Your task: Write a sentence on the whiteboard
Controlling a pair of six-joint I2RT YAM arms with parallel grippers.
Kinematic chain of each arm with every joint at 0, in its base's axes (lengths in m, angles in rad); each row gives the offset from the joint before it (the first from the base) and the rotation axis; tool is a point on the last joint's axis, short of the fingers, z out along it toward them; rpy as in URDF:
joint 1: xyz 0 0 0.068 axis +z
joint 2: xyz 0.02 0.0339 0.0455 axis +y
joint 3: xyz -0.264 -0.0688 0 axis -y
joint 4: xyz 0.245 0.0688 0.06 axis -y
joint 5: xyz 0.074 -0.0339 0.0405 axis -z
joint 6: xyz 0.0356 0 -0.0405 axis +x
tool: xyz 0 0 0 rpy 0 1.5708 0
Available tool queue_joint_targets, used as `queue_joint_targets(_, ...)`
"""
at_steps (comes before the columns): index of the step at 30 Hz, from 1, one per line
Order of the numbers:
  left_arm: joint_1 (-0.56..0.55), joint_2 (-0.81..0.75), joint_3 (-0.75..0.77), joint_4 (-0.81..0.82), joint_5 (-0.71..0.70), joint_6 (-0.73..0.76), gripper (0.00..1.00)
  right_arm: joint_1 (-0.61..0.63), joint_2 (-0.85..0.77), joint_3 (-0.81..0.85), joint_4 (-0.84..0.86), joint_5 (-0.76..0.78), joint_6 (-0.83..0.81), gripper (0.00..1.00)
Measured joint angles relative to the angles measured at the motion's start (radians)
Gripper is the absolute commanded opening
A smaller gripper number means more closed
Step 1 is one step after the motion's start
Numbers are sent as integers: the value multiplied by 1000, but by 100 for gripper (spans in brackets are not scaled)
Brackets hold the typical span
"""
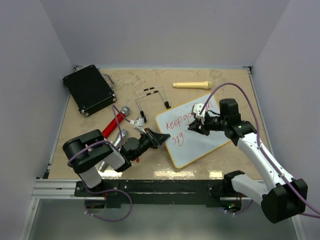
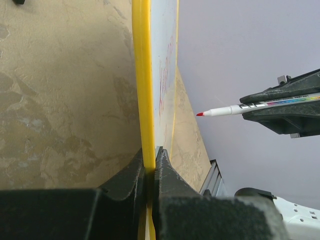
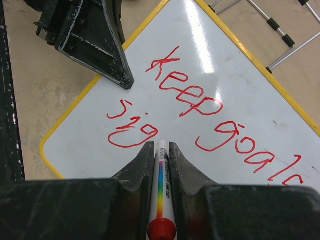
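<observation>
- Step in hand: midway through writing the sentence (image 3: 200,100) on the board (image 1: 202,145), with "Keep goals in" down on the first line and "sig" begun beneath it.
- Board's place: held up off the desk (image 1: 135,80), right of centre, turned at an angle, between the two arms.
- Left tool (image 2: 150,155): pressed together on the board's yellow left edge, pinching it, probably to steady it.
- Right tool (image 3: 161,150): clamped on a red marker (image 3: 161,170), cap end towards the wrist, tip pointing just right of the "g".
- From the left wrist view, tip seemingly a little off the surface; hard to be sure.
- Next, most likely: lower the tip just beside the "g" and carry the word on rightwards, level with "sig" and clear of "goals" above.
- Calls for light, even pressure, short strokes, and a firm left pinch to stop the board sliding or turning under the marker.
</observation>
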Motion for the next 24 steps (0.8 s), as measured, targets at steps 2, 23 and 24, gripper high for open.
queue_joint_targets(2, 0, 0, 0, 0, 0, 0, 0, 0, -7, -1, 1, -4, 0, 0)
queue_joint_targets(23, 0, -2, -4, 0, 3, 0, 0, -1, -11, -19, 23, -8, 5, 0)
queue_joint_targets(24, 0, -2, -4, 0, 3, 0, 0, -1, -11, -23, 28, -8, 5, 0)
